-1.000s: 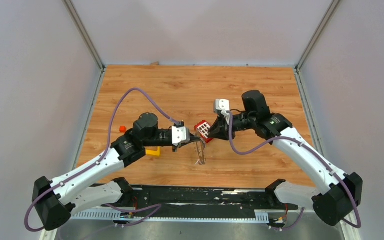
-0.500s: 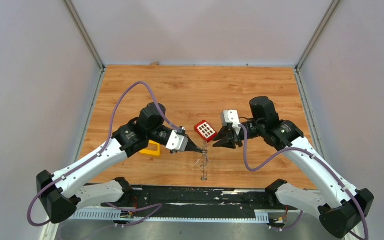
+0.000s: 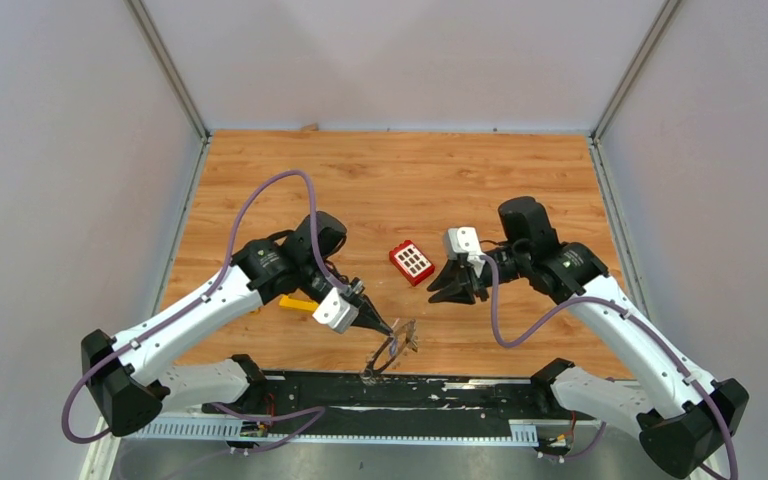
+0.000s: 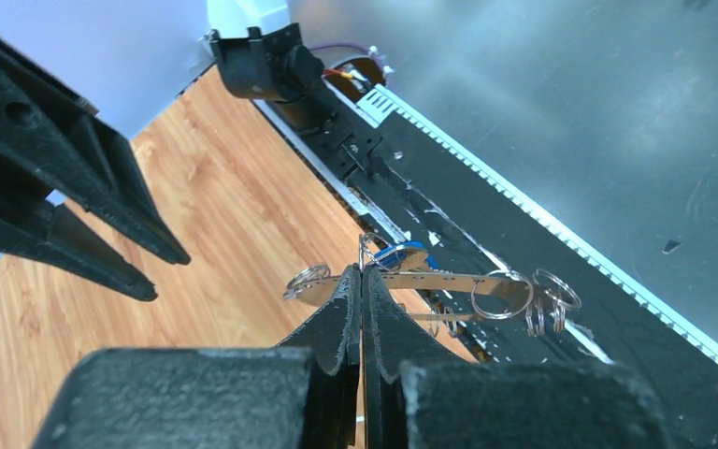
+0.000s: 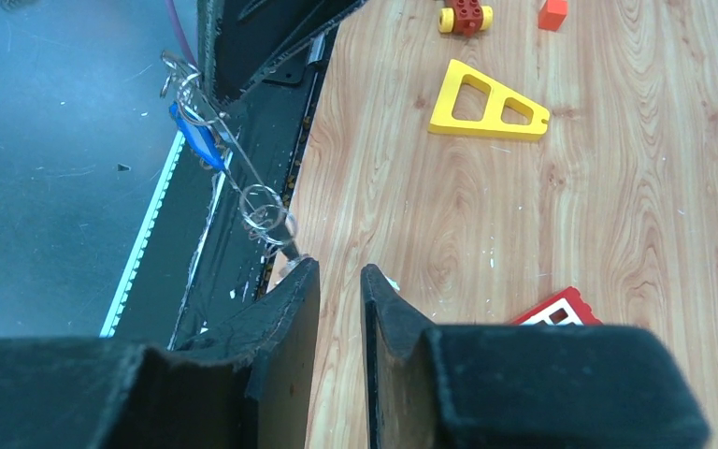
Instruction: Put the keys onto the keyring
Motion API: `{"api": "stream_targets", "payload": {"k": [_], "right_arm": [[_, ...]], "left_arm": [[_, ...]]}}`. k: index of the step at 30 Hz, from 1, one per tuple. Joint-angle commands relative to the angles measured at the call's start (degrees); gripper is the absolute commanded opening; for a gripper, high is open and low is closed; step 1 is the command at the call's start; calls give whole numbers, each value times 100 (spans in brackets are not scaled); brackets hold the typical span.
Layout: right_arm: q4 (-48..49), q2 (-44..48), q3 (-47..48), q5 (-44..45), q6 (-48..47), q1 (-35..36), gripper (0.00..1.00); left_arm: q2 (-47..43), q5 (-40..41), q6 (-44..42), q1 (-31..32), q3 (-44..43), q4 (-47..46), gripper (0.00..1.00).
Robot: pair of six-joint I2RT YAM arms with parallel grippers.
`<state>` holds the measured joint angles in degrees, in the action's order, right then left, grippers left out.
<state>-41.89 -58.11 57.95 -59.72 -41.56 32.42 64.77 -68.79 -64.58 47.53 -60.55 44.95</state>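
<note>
**Q:** What is the largest element in the overhead view?
**A:** A wood-grain counter. A white-and-black left arm and right arm enter from the bottom corners of the frame.

**Q:** What is the state of the left claw?
**A:** The left claw, at lower centre, is closed. Its fingertips are pinched tight on a thin grey metal keyring hung with small silvery loops. The keyring is tilted and sits at the lower centre of the frame, where the wood meets the black base strip.

**Q:** And the right claw?
**A:** The right claw, right of centre, is slightly parted with nothing between its fingers. Its tips point toward the frame's left, apart from the keyring.

**Q:** What other objects are there?
**A:** A yellow triangular plastic frame lies flat on the wood, at the upper centre of the right wrist view. A red block with white squares lies at the centre of the overhead frame, just left of the right claw and touching neither claw.

**Q:** Where are the keys?
**A:** A blue-headed key lies against the keyring at the upper left of the right wrist view. Whether it is threaded on cannot be told.

**Q:** What are the smallest items?
**A:** A red-and-yellow toy piece and an orange cube, both at that view's top edge.
</note>
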Motion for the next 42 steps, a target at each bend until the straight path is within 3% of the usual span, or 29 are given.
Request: {"api": "stream_targets", "payload": {"k": [1,14,26,37,42], "right_arm": [[-102,-96,4,-212,-190,17,23],[-197,-170,-81,-49,-265,27,20],[-178,-206,-135,-79,-247,23,20],[-103,-227,-129,-50,-167,25,21],[-66,-176,-83,-16,-53,23,21]], "left_arm": [[-9,-485,-1314,-26,-268,1005,0],[-70,-795,-3362,-29,-656,3109,0],[56,-1069,-4593,-40,-985,4259,0],[185,-1143,-4676,-149,-1022,4298,0],[263,-1173,-4043,-287,-1047,3793,0]]}}
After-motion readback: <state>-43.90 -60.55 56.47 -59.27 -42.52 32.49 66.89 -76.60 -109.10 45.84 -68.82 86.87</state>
